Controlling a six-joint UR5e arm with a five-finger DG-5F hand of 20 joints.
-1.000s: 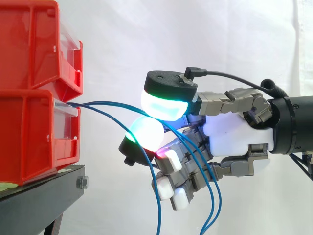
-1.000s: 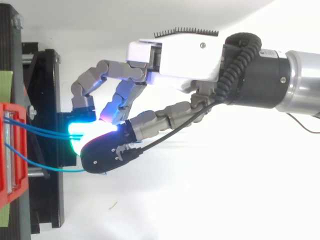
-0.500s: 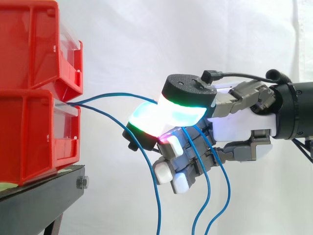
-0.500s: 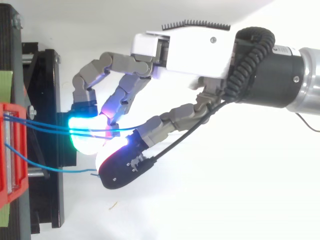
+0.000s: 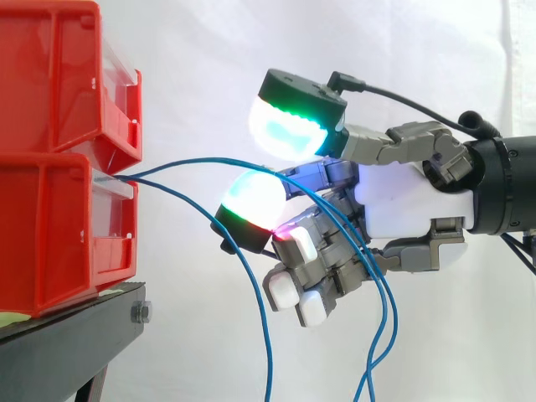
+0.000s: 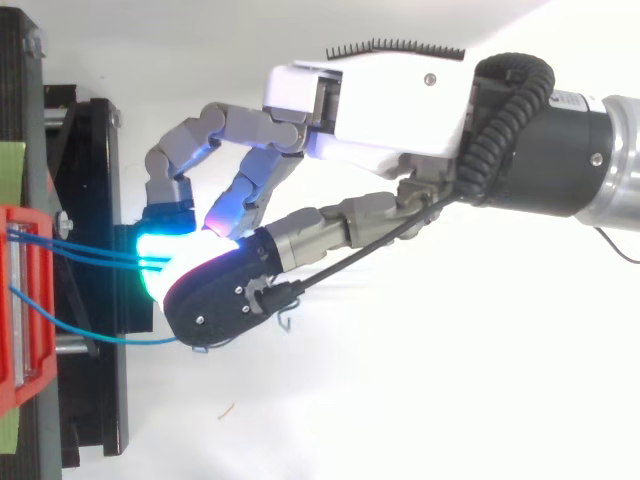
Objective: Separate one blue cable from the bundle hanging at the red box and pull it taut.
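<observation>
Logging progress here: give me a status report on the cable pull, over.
Hand at the blue cables, hold unconfirmed. Cables sag from red box, none taut. No obstruction seen.

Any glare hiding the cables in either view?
Top view: the hand's cyan glow blooms white and swallows the cables where they reach it. Side view: the same glow is bright, but the cables read clearly against the curtain and across the hand.
</observation>
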